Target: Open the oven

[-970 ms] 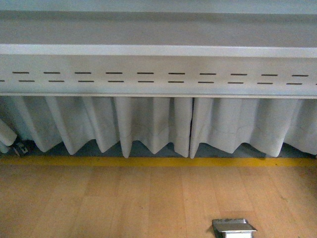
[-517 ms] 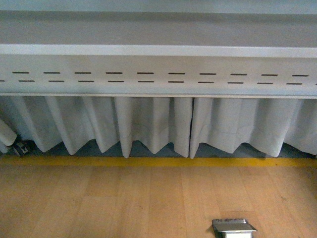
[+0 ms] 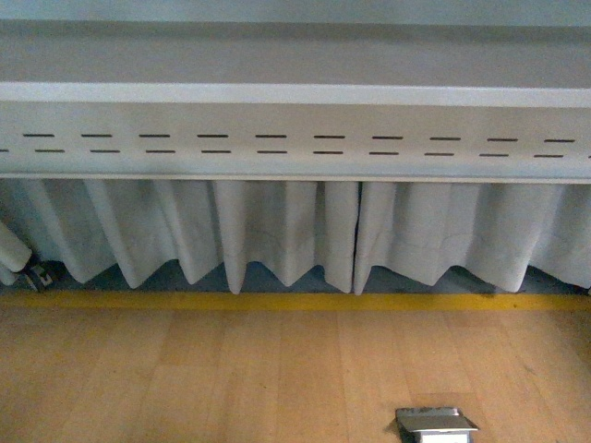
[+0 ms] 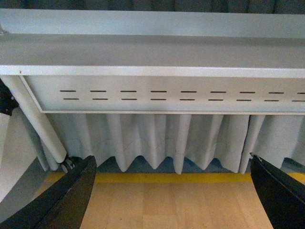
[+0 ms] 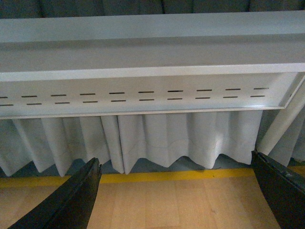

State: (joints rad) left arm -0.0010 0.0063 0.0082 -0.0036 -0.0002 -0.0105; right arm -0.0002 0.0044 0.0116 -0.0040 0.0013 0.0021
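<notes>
Start on your left: the left gripper [image 4: 171,158] has its two black jaws spread wide, one at each lower corner of its wrist view, with nothing between them. Past them that camera shows a slanted white round post [image 4: 40,124] ending in a small castor wheel [image 4: 68,164].

In the front view the same white post [image 3: 11,247] and castor [image 3: 37,275] sit at the far left edge. Running across the whole width is a long pale-grey metal panel [image 3: 295,129] with two rows of short dark slots, and a white pleated cloth skirt [image 3: 277,226] hangs below it, split by a dark gap a little right of centre. Under the cloth's hem a yellow strip [image 3: 277,301] runs along the light wooden floor [image 3: 231,378]. Low and right of centre, a shiny metal floor box [image 3: 434,425] is cut off by the frame edge (what it is exactly, you cannot tell).

On your right, the right gripper [image 5: 175,157] is likewise released, its black jaws far apart and holding nothing, with the same slotted panel [image 5: 143,95] and cloth [image 5: 157,136] ahead of it.

The oven shows in none of the three views, so you cannot place it from here.
</notes>
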